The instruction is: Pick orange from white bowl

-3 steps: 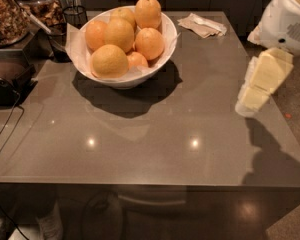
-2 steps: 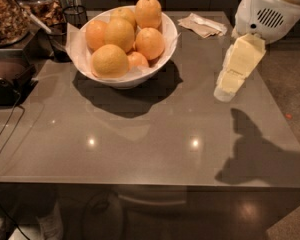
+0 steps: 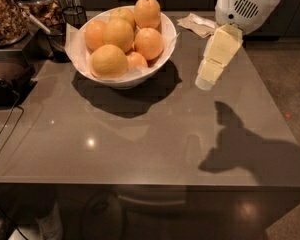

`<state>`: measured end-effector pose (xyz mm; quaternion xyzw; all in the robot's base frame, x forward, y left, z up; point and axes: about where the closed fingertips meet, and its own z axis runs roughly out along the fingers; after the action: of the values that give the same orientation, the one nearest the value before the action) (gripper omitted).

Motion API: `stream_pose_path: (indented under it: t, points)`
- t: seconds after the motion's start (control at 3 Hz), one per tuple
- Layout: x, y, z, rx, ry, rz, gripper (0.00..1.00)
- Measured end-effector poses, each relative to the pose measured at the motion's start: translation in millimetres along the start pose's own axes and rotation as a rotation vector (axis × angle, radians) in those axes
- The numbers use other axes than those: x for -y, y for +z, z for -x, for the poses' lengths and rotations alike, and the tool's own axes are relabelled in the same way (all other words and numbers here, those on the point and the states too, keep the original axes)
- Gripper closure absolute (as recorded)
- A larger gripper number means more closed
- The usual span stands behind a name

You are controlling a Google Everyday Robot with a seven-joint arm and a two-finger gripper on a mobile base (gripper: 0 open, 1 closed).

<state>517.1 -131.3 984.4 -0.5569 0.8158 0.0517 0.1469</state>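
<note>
A wide white bowl (image 3: 161,64) lined with crinkled white paper stands at the back left of the grey table. It holds several round yellowish-orange oranges; the front one (image 3: 108,61) is nearest me, another (image 3: 147,12) sits on top at the back. A smaller, deeper-orange fruit (image 3: 136,60) lies low in the middle. My gripper (image 3: 206,82), cream-coloured, hangs from the white arm at the upper right. It points down and left, above the table, to the right of the bowl and apart from it.
A crumpled white napkin (image 3: 199,24) lies behind the bowl on the right. A black wire holder (image 3: 65,29) and jars of snacks (image 3: 10,14) stand at the back left. A dark appliance (image 3: 5,81) with a cable sits at the left edge.
The arm and gripper have moved left, from the table's right edge toward the bowl. The bowl and oranges have not moved.
</note>
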Motion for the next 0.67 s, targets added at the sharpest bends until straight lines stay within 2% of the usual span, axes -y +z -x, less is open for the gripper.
stream_pose_path:
  t: [0.33,0.67]
  points:
    - [16.4,6.1,21.3,0.067,0.059,0.023,0.00]
    - [37.6,13.3,54.3,0.104,0.112,0.066,0.00]
